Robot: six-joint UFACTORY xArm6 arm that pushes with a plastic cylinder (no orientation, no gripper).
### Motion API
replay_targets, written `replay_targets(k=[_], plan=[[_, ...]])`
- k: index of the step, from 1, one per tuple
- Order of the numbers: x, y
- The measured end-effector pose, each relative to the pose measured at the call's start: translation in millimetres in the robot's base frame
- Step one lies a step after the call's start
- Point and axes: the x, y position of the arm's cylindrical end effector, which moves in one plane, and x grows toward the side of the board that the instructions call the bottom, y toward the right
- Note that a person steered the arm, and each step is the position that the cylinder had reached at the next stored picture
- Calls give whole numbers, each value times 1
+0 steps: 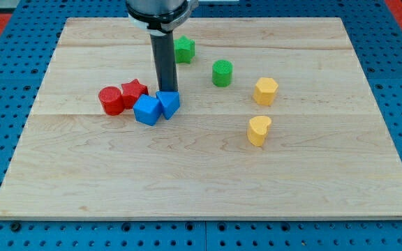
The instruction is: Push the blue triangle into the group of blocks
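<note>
The blue triangle [169,104] lies left of the board's middle, touching a blue cube [146,110] on its left. A red star [134,91] and a red cylinder [111,100] sit just left of the cube, forming a tight group. My tip [166,90] stands right behind the blue triangle, at its top edge, seemingly touching it. The rod rises straight up to the arm at the view's top.
A green block [183,49] lies near the rod's upper right. A green cylinder [222,72] sits right of it. A yellow hexagon [265,90] and a yellow heart [259,130] lie further right. The wooden board [208,181] rests on a blue pegboard.
</note>
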Motion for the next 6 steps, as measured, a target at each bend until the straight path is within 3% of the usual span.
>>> replay_targets(k=[1, 3, 4, 6], plan=[[1, 43], [47, 6], [43, -17], [45, 63]])
